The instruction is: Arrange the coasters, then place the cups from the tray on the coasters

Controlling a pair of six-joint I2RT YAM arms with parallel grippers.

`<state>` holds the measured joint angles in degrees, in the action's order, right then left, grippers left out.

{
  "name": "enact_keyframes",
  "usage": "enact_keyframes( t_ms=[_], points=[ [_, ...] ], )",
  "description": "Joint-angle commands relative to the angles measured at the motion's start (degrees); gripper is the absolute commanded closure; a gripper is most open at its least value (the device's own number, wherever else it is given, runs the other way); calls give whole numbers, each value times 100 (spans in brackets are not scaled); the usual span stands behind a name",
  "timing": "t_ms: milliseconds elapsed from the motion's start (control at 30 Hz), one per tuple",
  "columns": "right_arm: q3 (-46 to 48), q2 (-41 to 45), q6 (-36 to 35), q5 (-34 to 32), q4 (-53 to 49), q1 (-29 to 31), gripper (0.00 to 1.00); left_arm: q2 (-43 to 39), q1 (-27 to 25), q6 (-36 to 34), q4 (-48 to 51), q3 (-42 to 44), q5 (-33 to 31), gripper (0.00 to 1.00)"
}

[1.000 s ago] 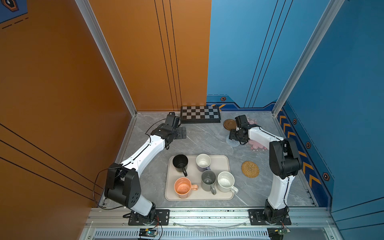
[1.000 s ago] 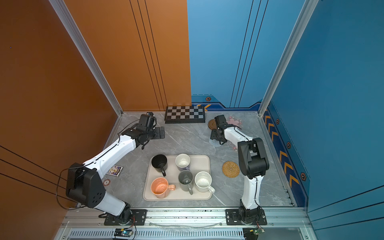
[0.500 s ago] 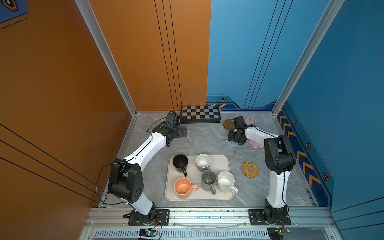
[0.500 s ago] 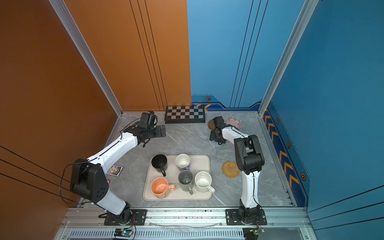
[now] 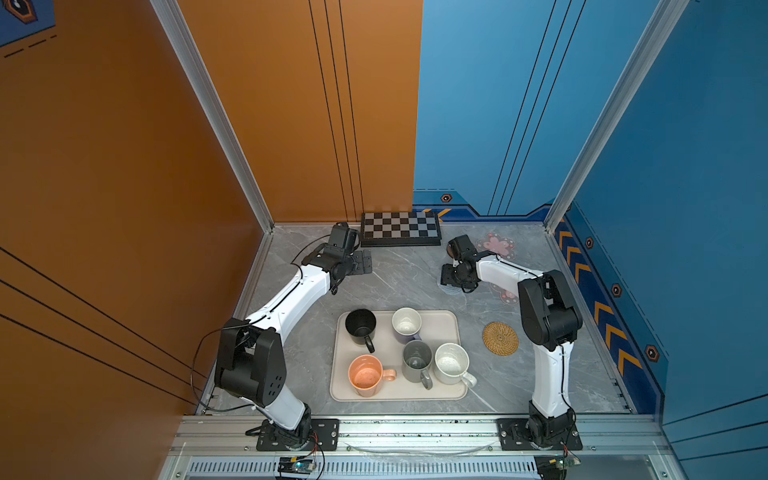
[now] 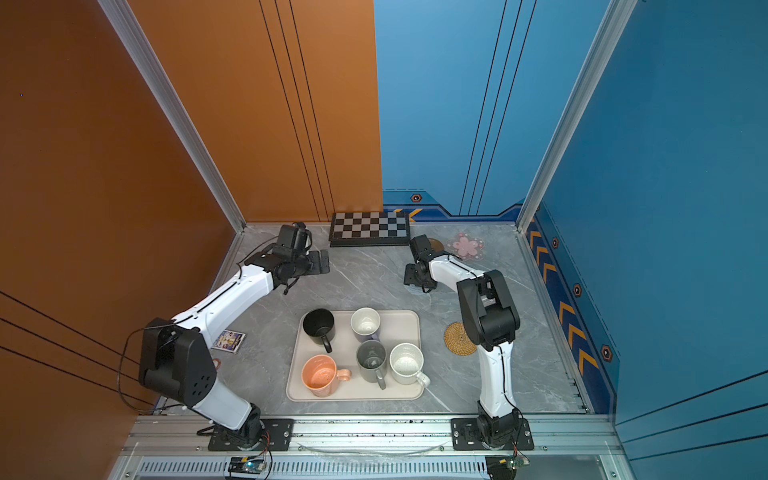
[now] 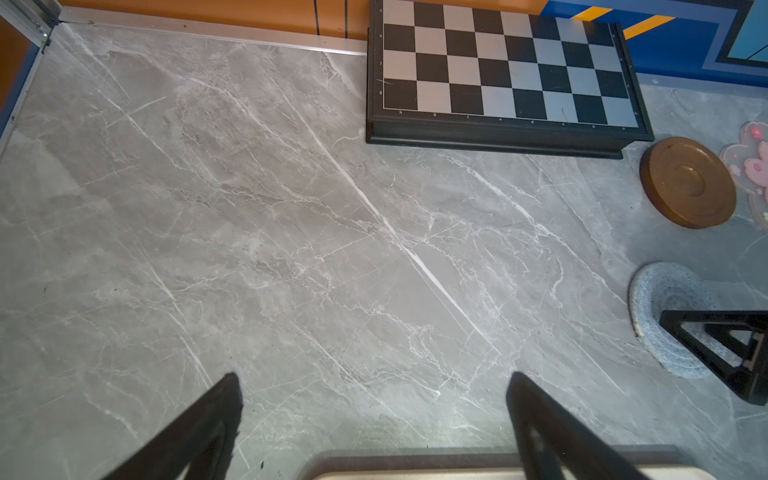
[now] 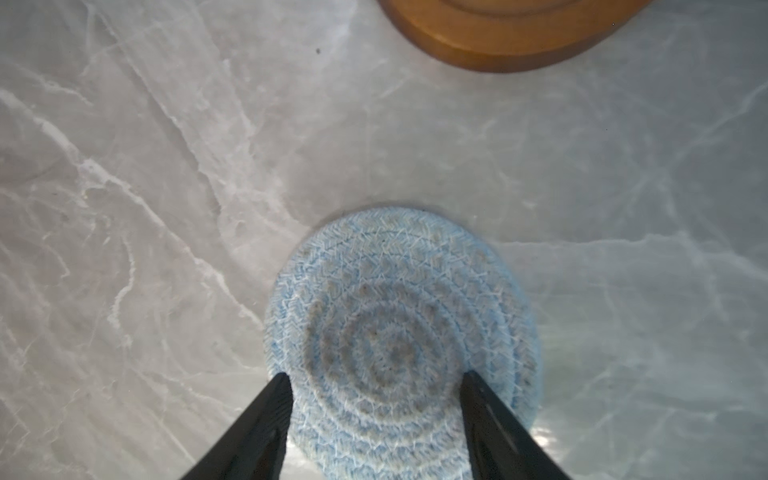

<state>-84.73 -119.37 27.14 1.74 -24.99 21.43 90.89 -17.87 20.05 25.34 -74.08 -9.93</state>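
progress: barely started, I'd say | cups point(image 5: 417, 359): all five on the tray point(image 5: 440, 392), lower middle | coasters point(image 5: 500, 338): scattered center-right and upper right, none lined up | right gripper point(image 8: 374, 376): fingers half-spread over the blue-grey coaster point(image 8: 399, 324), flat on the desk point(image 7: 249, 208) | left gripper point(image 7: 372, 376): fingers wide, empty

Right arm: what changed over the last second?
The right gripper slid a little left in both top views, jaws part open over the blue woven coaster, nothing clamped. That uncovers the back pink flower coaster and covers part of the brown wooden coaster. The blue coaster slid left too. Left gripper wide open, barely moved; tray, mugs and rattan coaster unchanged.
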Motion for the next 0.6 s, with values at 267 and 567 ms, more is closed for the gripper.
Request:
enact_keyframes(
  t_ms=[267,567],
  points=[
    [-545,-794,379,601,-575,757,34,-383,187,174,88,271,166,0],
    [-1101,-1252,485,1075,-603,1336,34,-546,254,215,85,401,53,0]
  ],
)
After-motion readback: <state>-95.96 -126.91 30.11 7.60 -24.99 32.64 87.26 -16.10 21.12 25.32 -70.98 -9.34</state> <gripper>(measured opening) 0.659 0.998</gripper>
